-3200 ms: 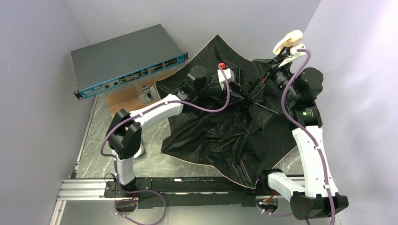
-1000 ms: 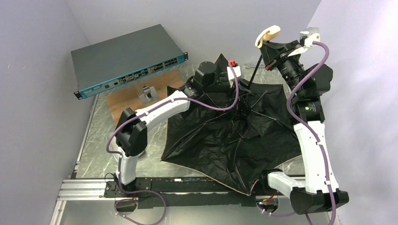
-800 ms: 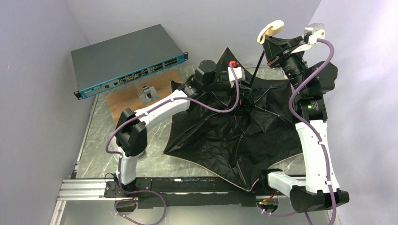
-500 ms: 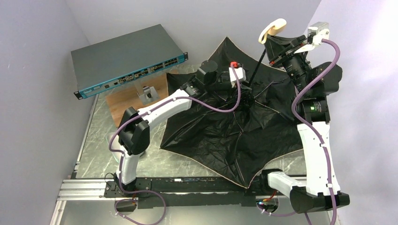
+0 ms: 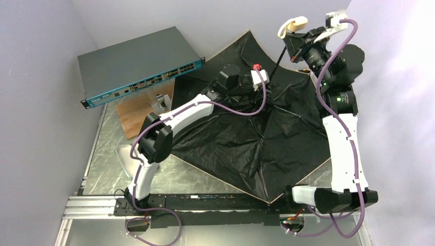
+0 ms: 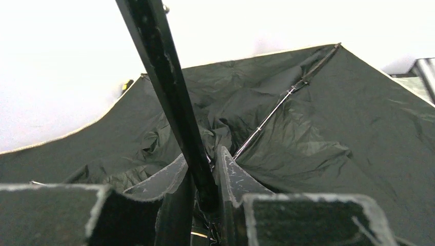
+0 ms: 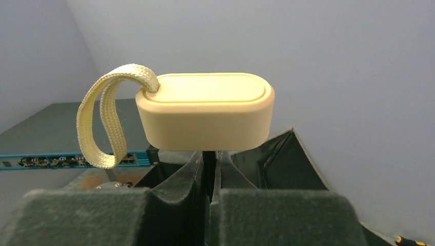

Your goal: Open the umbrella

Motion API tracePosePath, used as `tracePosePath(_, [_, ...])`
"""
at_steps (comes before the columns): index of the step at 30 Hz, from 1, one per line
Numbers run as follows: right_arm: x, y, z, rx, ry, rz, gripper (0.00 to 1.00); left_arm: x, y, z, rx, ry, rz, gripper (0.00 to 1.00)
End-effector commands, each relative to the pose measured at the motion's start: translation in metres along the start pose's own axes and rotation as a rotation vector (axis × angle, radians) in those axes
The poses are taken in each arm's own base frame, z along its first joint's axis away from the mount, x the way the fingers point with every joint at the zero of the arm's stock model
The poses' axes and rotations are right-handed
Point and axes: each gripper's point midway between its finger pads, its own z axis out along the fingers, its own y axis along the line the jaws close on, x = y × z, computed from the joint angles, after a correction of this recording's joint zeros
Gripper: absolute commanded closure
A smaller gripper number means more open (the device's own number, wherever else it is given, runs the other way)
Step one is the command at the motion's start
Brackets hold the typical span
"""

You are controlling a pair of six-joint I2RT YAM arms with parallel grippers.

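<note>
**Umbrella spread, lining up, held at the top end of the shaft**

Umbrella (image 5: 256, 138): canopy (image 5: 241, 148) spread wide on the counter (image 5: 102, 148), upside down, black lining facing up. A tan edge shows along the near rim. The far panel stands up towards the back wall, and the near corner reaches the rail at the front edge. Ribs (image 6: 279, 105) run out across the lining; the fabric between them is creased.

Shaft (image 5: 277, 54): rises from the middle of the canopy, tilted up and back, to the cream handle (image 5: 292, 24) at top right, well clear of the counter.

Left fingers (image 6: 231, 177): narrow, one on each side of the shaft (image 6: 174, 107) low down near the hub but not yet closed on it. The left arm (image 5: 190, 110) reaches across the canopy from the left.

Right fingers (image 7: 184, 177): all but together, pinching the thin shaft directly under the handle (image 7: 205, 115), which sits just above the fingertips. A woven cream strap (image 7: 102, 123) loops off the handle's left end and hangs free.

Other items: grey network switch (image 5: 138, 61) at back left, with a wooden board (image 5: 138, 110) under its near side. The canopy's left edge lies just beside the board.
</note>
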Motion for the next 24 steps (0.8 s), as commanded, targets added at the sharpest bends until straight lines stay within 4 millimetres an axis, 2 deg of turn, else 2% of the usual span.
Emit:
tracePosePath(1, [-0.183, 0.062, -0.053, -0.098, -0.504, -0.126, 1.00, 0.144, 0.013, -0.024, -0.079, 0.370, -0.130, 0.75])
tracePosePath(4, [-0.193, 0.062, -0.056, -0.085, -0.532, -0.149, 1.00, 0.163, 0.007, -0.028, -0.069, 0.422, -0.156, 0.73])
tracePosePath(8, [-0.188, 0.056, -0.057, -0.047, -0.526, -0.174, 1.00, 0.184, -0.003, -0.034, -0.058, 0.470, -0.187, 0.72])
tracePosePath(12, [-0.188, 0.055, -0.062, -0.034, -0.531, -0.189, 1.00, 0.193, -0.001, -0.036, -0.070, 0.510, -0.212, 0.72])
tracePosePath(15, [-0.196, 0.055, -0.064, -0.025, -0.553, -0.205, 1.00, 0.205, 0.003, -0.038, -0.077, 0.572, -0.222, 0.70])
tracePosePath(19, [-0.205, 0.054, -0.066, -0.005, -0.572, -0.236, 1.00, 0.223, -0.005, -0.056, -0.058, 0.678, -0.203, 0.66])
tracePosePath(24, [-0.201, 0.053, -0.070, 0.007, -0.576, -0.232, 1.00, 0.241, -0.017, -0.078, -0.041, 0.754, -0.209, 0.65])
